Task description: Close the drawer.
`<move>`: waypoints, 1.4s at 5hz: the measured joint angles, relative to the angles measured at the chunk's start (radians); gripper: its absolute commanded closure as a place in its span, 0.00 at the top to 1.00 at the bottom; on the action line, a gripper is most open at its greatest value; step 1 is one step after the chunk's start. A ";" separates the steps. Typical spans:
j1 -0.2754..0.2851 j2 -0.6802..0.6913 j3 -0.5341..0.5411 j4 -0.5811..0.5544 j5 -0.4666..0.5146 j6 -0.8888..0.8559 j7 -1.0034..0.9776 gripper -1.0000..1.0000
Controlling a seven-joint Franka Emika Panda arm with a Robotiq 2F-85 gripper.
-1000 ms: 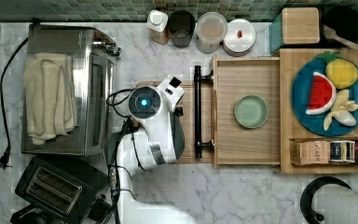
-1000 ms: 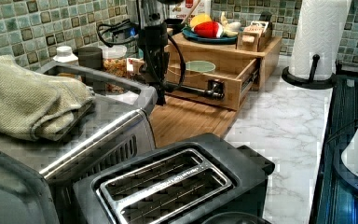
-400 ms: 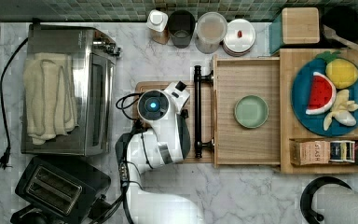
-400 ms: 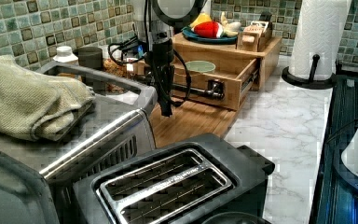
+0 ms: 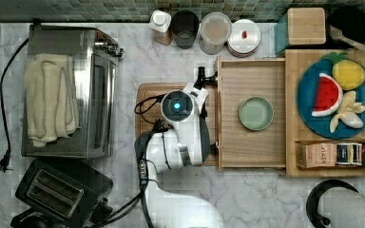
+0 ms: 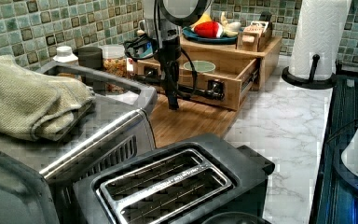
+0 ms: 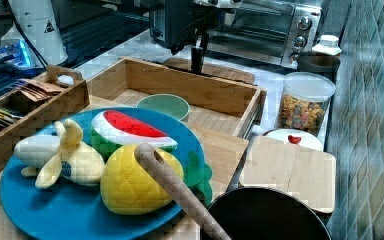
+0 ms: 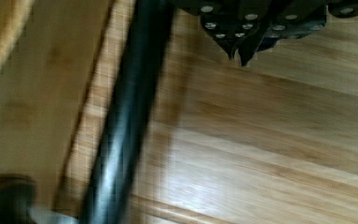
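The drawer (image 5: 252, 114) stands pulled out over the cutting board (image 6: 186, 119), a green bowl (image 5: 256, 113) inside it. The tool (image 8: 240, 51), its fingers pressed together and holding nothing, hangs just beside the black handle bar (image 8: 126, 116). If the push lands off-centre, the tool may slip along the bar, or the drawer may jam askew.
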State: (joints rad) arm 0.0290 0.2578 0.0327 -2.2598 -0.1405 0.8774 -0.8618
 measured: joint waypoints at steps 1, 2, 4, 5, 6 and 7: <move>-0.040 -0.005 -0.003 -0.016 0.014 0.039 -0.052 0.00; -0.078 -0.011 -0.003 -0.021 0.054 0.046 -0.177 0.00; -0.169 -0.018 -0.016 -0.018 0.088 0.044 -0.382 0.00; -0.213 -0.018 -0.049 -0.002 0.110 -0.005 -0.400 0.00; -0.247 -0.011 -0.093 0.029 0.127 -0.039 -0.400 0.00; -0.294 0.012 -0.110 0.055 0.242 -0.015 -0.473 0.00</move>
State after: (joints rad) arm -0.2646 0.2703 -0.0775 -2.2051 0.1011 0.8623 -1.3350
